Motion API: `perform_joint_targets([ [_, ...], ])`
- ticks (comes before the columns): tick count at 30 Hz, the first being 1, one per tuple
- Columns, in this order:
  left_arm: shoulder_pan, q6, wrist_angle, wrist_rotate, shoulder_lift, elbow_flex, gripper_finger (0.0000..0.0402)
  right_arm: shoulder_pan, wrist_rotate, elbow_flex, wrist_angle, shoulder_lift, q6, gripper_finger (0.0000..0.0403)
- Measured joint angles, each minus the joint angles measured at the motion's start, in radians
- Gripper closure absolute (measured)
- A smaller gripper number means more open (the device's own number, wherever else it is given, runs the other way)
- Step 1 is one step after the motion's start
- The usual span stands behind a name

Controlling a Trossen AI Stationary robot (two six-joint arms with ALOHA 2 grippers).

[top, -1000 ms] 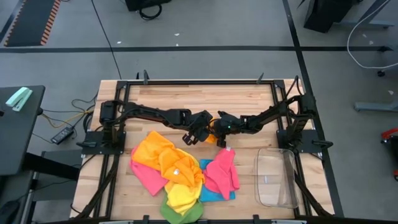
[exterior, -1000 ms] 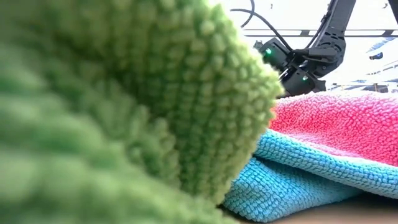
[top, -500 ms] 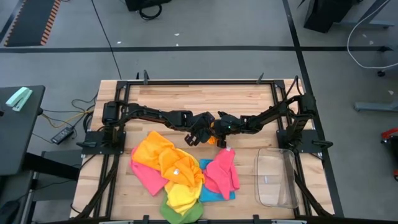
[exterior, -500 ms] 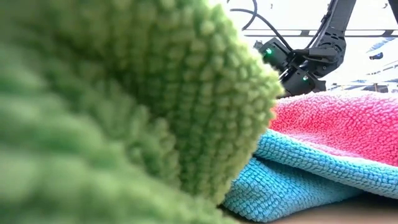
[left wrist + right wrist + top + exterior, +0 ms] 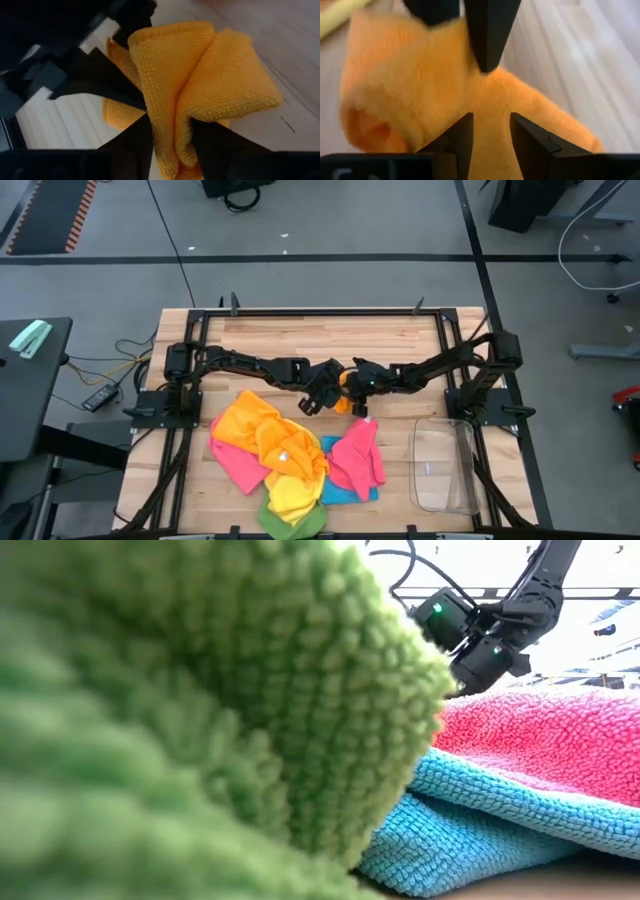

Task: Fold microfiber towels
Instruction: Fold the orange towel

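Observation:
A small bunched orange towel (image 5: 343,404) hangs between my two grippers over the table's middle. My left gripper (image 5: 318,398) comes from the left and is part open around it; my right gripper (image 5: 358,402) comes from the right and is part open around it too. The left wrist view shows the orange towel (image 5: 200,80) folded in thick layers. A heap of other towels lies toward the near edge: orange-yellow (image 5: 258,432), pink (image 5: 360,455), blue (image 5: 345,488), yellow (image 5: 293,492) and green (image 5: 290,520). My left gripper has a folded bunch of the orange towel, several layers (image 5: 172,142), between its two fingers, slanting down from the table's left. The rest of the towel puffs out beyond the fingers. My right gripper has the towel's other side (image 5: 492,125) between its two fingers, slanting down from the table's right. Whether the towel's underside touches the table does not show.
A clear plastic bin (image 5: 445,465) stands at the near right. The green towel (image 5: 200,720) fills the front of the low view, with the blue (image 5: 500,810) and pink (image 5: 550,730) towels behind it. Bare wood lies toward the far edge (image 5: 320,330).
My right arm has lifted a little and its gripper has risen slightly; the towel stays between both grippers. The heap of towels has not moved.

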Motion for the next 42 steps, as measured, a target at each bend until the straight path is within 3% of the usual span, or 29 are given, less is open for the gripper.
perform_joint_targets([
  [4, 0.000, 0.003, 0.011, 0.000, 0.000, 0.000, 0.0266, 0.000, 0.027, 0.000, -0.061, -0.043, 0.005, 0.0266],
  [17, 0.000, 0.006, 0.021, 0.026, 0.001, 0.000, 0.0290, -0.045, 0.266, 0.001, -0.289, -0.194, 0.014, 0.0266],
  [20, 0.000, 0.011, 0.026, 0.026, 0.001, 0.000, 0.0288, -0.095, 0.265, -0.001, -0.286, -0.177, 0.017, 0.0266],
  [24, 0.000, 0.011, 0.037, 0.026, 0.001, 0.000, 0.0291, -0.136, 0.189, -0.002, -0.284, -0.111, 0.026, 0.0266],
  [29, 0.000, 0.012, 0.036, 0.027, 0.001, 0.000, 0.0296, -0.111, 0.157, -0.001, -0.266, -0.055, 0.033, 0.0266],
  [42, 0.006, 0.062, 0.105, 0.027, 0.001, 0.000, 0.0303, -0.040, 0.135, -0.001, -0.253, -0.053, 0.059, 0.0266],
])
